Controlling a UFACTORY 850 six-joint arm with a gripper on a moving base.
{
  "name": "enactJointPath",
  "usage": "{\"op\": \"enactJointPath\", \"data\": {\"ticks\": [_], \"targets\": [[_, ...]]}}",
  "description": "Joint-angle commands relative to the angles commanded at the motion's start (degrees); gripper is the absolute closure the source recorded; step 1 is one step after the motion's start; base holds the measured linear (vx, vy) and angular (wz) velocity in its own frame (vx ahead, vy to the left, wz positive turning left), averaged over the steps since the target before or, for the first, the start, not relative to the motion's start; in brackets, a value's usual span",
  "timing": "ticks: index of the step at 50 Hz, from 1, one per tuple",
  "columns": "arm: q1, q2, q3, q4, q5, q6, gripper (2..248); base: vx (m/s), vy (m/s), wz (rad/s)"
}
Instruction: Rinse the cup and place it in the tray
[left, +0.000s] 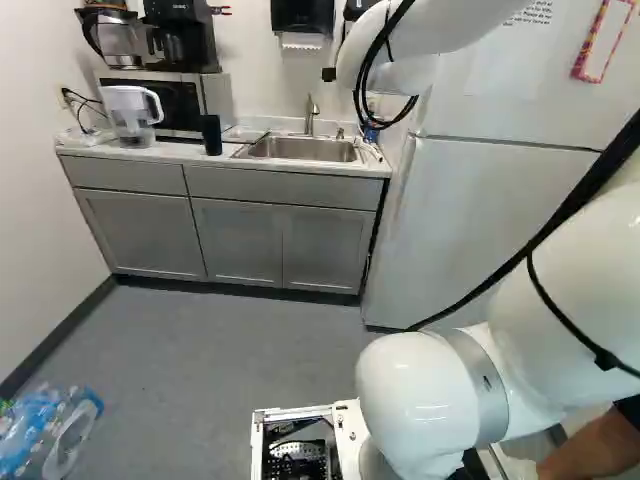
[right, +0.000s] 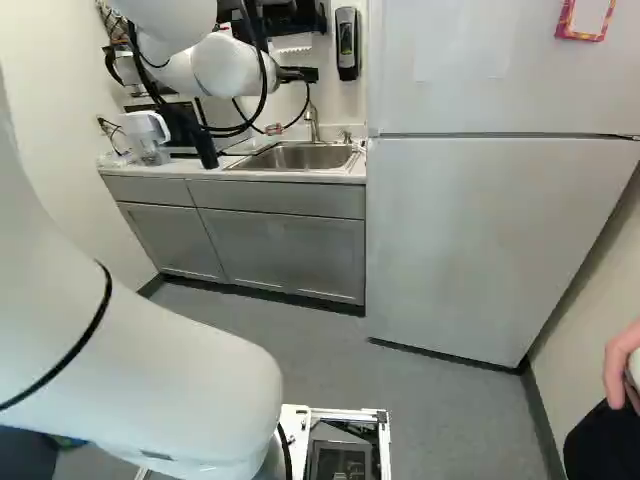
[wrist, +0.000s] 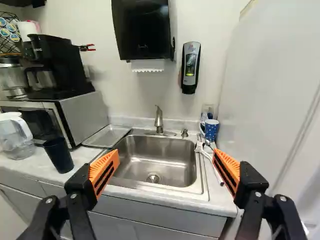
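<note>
The gripper (right: 298, 74) is open; its two orange-padded fingers stand wide apart with nothing held between them, and the sink (wrist: 157, 160) lies ahead, in the gap between them as the wrist view shows it. The sink is a metal basin with a drain (wrist: 153, 178) in its floor; a faucet (wrist: 159, 121) rises at its back edge, with a short pump (wrist: 184, 133) near it. The black cup (wrist: 59, 155) stands upright on the counter (wrist: 30, 171), beyond the finger on the microwave's side; it is near the shallow metal tray (wrist: 106, 136) but outside it, and the tray lies between the microwave (wrist: 82, 120) and the sink. A clear pitcher (wrist: 17, 136) stands beside the cup, in front of the microwave, which bears a black coffee maker (wrist: 52, 65). On the sink's other side, a blue patterned mug (wrist: 211, 131) sits by the wall, with what seems to be a clear glass behind it; a white-headed brush (wrist: 201, 148) lies near. Above hang a paper towel dispenser (wrist: 142, 30) and a soap dispenser (wrist: 190, 67); the fridge (right: 480, 240) stands beside the counter.
</note>
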Motion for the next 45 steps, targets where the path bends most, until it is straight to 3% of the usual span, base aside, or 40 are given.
{"op": "enactJointPath", "data": {"ticks": [20,45], "targets": [[0.00,0.00,0.00,0.00,0.00,0.00,3,0.113,-0.031,-0.015],[0.00,0.00,0.00,0.00,0.00,0.00,3,0.139,0.002,0.153]]}}
